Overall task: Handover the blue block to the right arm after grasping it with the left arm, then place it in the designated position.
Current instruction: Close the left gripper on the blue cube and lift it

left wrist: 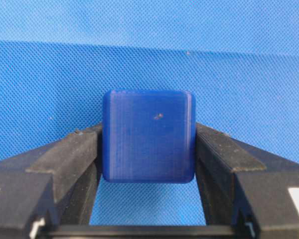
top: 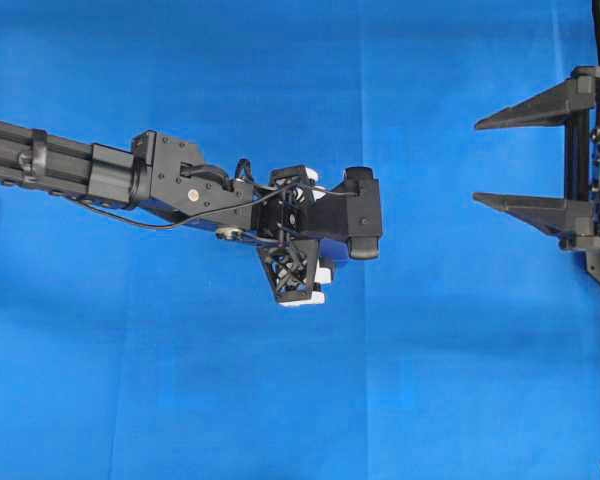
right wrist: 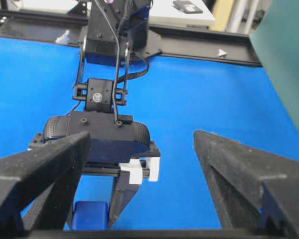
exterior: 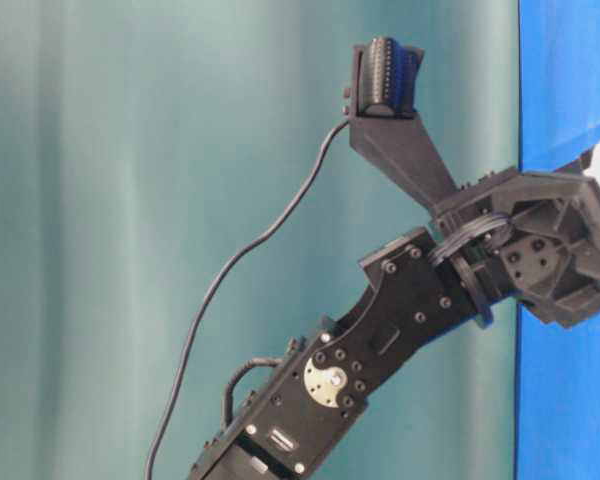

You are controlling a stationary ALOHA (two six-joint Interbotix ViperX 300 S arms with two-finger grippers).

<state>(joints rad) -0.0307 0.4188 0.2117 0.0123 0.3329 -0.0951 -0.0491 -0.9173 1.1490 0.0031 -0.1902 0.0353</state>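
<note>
Even, bright light from my overhead feed; blue cloth point(top: 180, 380) saturated, barely any shadow under the left arm point(top: 180, 185). Left wrist feed sharp on the blue block point(left wrist: 148, 142), cloth weave soft toward the top. Table-level view dimmer, curtain point(exterior: 130, 200) hazy, slightly blurred.

Dark-blue block point(left wrist: 148, 142); lighter blue cloth point(left wrist: 239, 64); black fingers point(left wrist: 65, 159).
</note>
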